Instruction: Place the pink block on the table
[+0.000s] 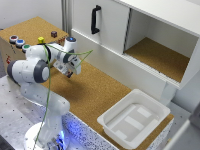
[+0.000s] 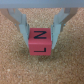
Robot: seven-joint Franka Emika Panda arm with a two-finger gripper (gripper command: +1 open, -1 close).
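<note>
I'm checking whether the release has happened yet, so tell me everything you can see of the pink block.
The pink block is a small pinkish-red cube with dark letter-like marks on two visible faces, its surface matte. In the wrist view it sits upright between the end effector, one grey finger against each side. It is held in the air, clearly above the table and its speckled cork. In the exterior view the block shows, small and dark reddish, at the fingertips.
</note>
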